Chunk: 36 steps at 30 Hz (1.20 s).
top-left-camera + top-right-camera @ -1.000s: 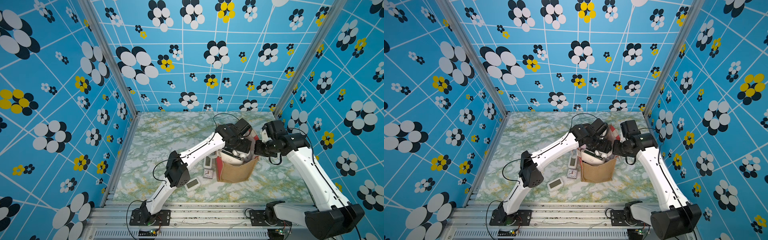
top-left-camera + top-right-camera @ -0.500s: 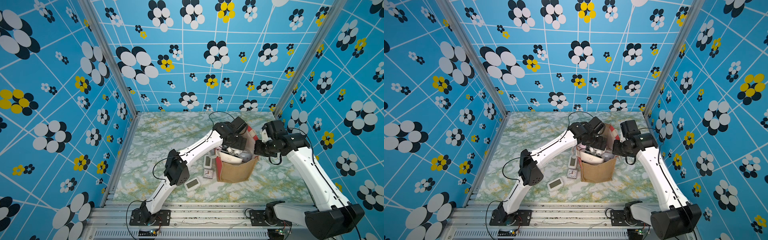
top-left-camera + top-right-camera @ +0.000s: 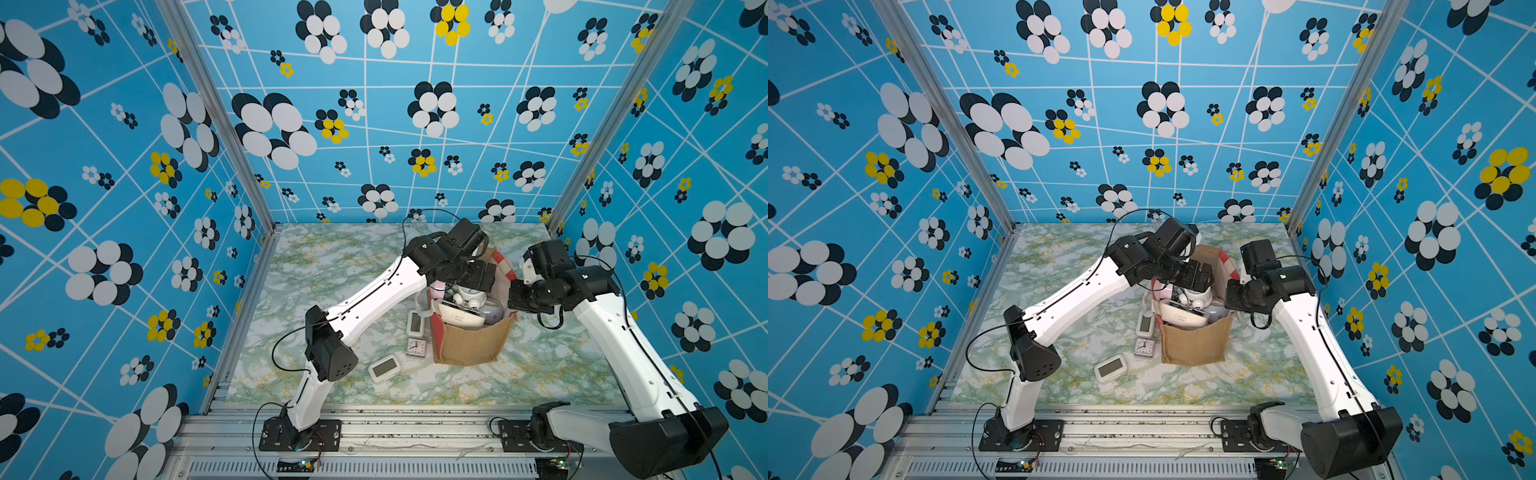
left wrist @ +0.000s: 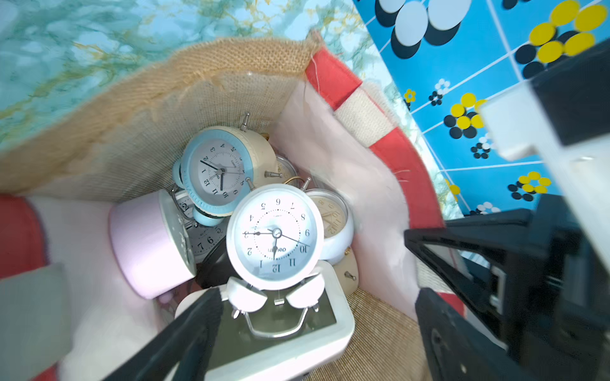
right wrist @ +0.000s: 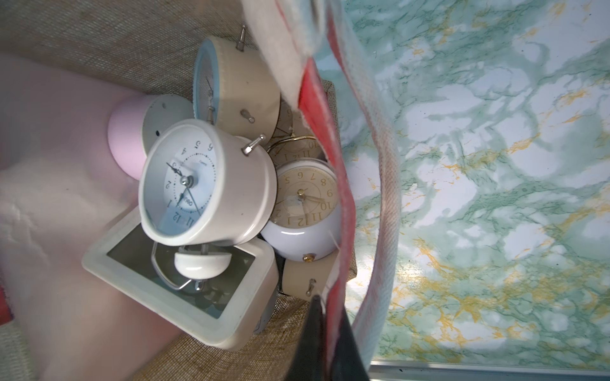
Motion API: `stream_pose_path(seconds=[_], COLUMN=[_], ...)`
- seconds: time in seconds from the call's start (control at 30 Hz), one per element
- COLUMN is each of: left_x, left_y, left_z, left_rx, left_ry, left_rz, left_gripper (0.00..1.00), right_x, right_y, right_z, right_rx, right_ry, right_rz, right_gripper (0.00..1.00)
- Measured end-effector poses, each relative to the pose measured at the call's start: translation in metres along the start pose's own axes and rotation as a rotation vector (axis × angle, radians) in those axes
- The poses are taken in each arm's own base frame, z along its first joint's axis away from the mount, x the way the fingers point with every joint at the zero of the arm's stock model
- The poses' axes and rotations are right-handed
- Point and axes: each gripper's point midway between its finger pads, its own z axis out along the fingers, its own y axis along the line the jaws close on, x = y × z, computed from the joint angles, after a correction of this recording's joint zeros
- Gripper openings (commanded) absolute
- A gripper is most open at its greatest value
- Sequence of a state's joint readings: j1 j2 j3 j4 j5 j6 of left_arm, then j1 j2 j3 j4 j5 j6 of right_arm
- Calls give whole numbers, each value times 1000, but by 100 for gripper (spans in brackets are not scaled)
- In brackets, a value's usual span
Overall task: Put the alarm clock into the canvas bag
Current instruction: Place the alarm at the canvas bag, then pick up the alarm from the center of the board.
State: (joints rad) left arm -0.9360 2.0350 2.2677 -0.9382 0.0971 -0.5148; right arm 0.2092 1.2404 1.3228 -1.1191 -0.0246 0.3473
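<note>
The canvas bag (image 3: 469, 345) (image 3: 1196, 345) stands upright on the marble table, tan burlap with red side panels. A white twin-bell alarm clock (image 4: 275, 236) (image 5: 198, 184) lies inside it, face up on a white digital clock (image 4: 280, 333). My left gripper (image 4: 318, 306) (image 3: 478, 278) hangs open over the bag's mouth, its fingers wide on either side of the clock's bells and touching nothing. My right gripper (image 5: 325, 316) (image 3: 513, 297) is shut on the bag's red side rim (image 5: 330, 184) and holds it out.
Several more clocks fill the bag, among them a blue-rimmed one (image 4: 218, 171) and a pink one (image 4: 148, 244). On the table left of the bag lie a flat digital clock (image 3: 385, 368), a small square clock (image 3: 416, 347) and an upright digital clock (image 3: 415, 323).
My left gripper has spread its jaws and risen a little from the bag's mouth, leaving the white alarm clock lying inside. The right arm and the bag have stayed put.
</note>
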Motion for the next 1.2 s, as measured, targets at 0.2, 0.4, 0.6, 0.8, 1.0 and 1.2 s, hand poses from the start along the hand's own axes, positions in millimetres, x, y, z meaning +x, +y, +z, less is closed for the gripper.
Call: stream_pose_path(seconds=[0.2,0.4,0.6,0.8,1.0,1.2], left_x=[9,26,49,83,127,150], left_y=[20,66,108,144,175,182], left_z=[-36,-63,-90,-88,-61,-28], left_rx=[-44,-135,-208,-267,-285,-225], left_ry=[-33,-49,-61,-16,84,147], left_rz=[-2,-50,-122,-202,-290,-347], left_gripper=[85,80,78,77,77,73], right_x=[0,0,0,0,0,0], right_y=[0,1,1,1,1,1], right_z=[0,0,0,0,1,1], right_rx=[-2,-3,-4,-7,-6,-6], right_ry=[1,2,2,3,5,5], right_rz=[-3,-4,-11,-15,-15,-15], right_gripper=[0,0,0,0,0,0])
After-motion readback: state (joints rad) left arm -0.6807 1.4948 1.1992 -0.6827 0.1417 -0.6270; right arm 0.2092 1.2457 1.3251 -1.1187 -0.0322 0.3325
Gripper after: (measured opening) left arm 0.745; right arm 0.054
